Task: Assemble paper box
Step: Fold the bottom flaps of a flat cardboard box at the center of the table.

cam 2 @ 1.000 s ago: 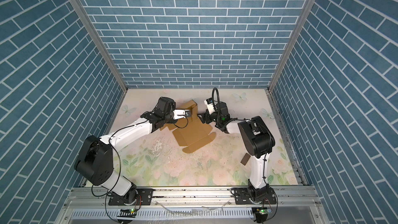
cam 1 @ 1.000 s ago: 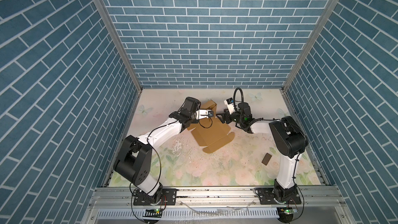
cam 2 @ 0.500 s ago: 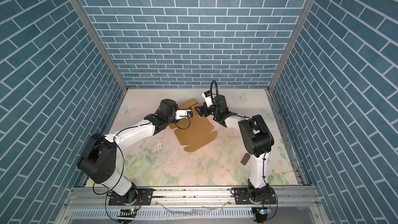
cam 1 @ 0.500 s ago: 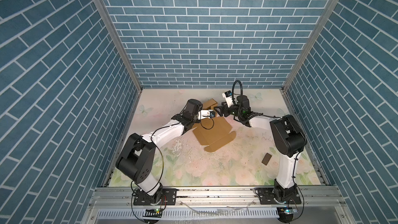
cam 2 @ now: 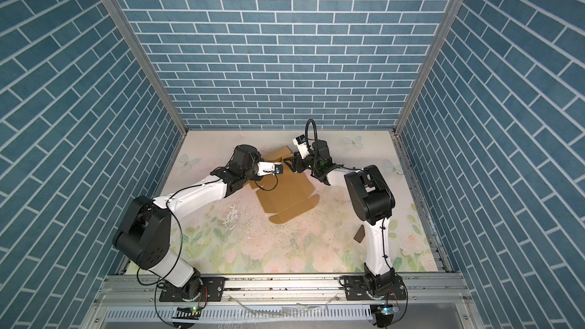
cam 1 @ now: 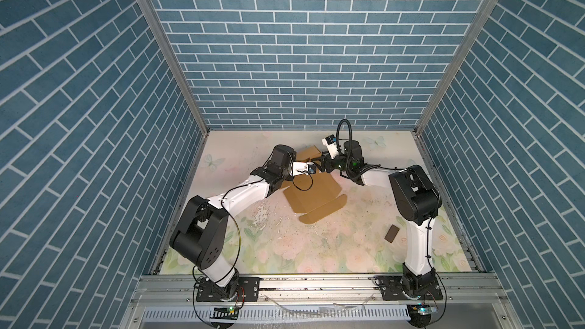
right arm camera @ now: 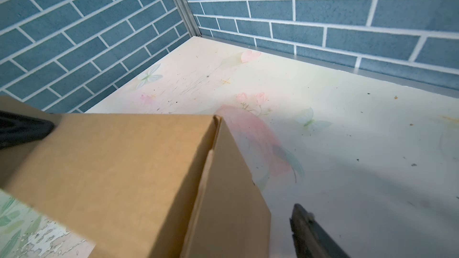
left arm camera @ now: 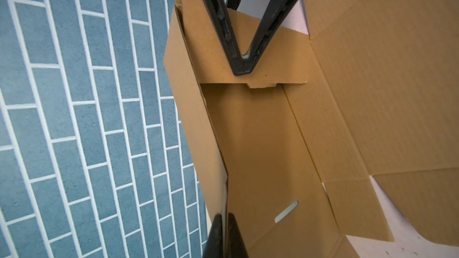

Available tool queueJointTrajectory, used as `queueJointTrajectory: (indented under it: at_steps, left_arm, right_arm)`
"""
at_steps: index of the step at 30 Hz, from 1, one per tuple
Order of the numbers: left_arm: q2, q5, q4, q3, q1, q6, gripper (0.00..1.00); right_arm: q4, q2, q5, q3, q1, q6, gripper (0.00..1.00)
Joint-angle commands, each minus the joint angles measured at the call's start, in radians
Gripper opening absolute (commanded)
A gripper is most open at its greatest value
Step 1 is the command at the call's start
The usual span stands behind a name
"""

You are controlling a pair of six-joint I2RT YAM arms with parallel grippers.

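Paper box (cam 1: 316, 199): plain tan-brown corrugated cardboard, a die-cut mailer sheet partly folded up, unprinted.
Where it lies: on the pale floral-printed tabletop (cam 1: 285, 248), toward the rear middle, between the tips of the two arms.
Flat part: a wide panel lies flat on the table, with a rounded-cornered flap (cam 1: 323, 212) along its near edge.
Raised part: at the far end a long side wall (left arm camera: 196, 120) and an end flap (left arm camera: 285, 60) stand up and meet at a corner. A narrow slot (left arm camera: 286, 211) is cut in the floor panel.
Left gripper (left arm camera: 225, 218): pressed together on the free edge of the long side wall, with the cardboard pinched between its black fingers.
Right gripper (cam 1: 320, 166): spread, straddling the end flap, holding nothing.
Right inner finger (left arm camera: 221, 21): black, inside the box, its tip at the end flap's inner face. Whether it touches cannot be told.
Right outer finger (right arm camera: 313, 229): outside the flap and apart from the cardboard, with bare table between them.
Chip: a small dark brown rectangular chip (cam 1: 392, 233) lies flat on the table just beside the right arm's white lower link, well apart from the box.
Surroundings: blue brick-pattern walls (cam 1: 300, 58) on three sides.
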Motion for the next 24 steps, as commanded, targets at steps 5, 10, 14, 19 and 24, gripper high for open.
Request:
queueJointTrajectory:
  at_steps: [5,10,14,19,24]
  left_arm:
    - [0.067,0.125,-0.249,-0.016,0.003,0.017,0.08]
    - [0.053,0.132,-0.345,0.034,0.004,-0.029,0.22]
    - [0.012,0.192,-0.567,0.142,0.001,-0.131,0.48]
    - [-0.076,0.277,-0.809,0.259,-0.02,-0.273,0.62]
    - [-0.129,0.34,-0.947,0.378,-0.018,-0.501,0.79]
  right_arm:
    - [0.062,0.046,0.112,0.037,0.024,0.01,0.46]
    - [0.056,0.041,0.141,0.039,0.029,0.007,0.31]
    - [0.047,0.035,0.154,0.033,0.031,-0.013,0.24]
    - [0.033,0.006,0.149,0.023,0.03,-0.047,0.2]
    - [0.02,-0.021,0.141,0.008,0.028,-0.054,0.19]
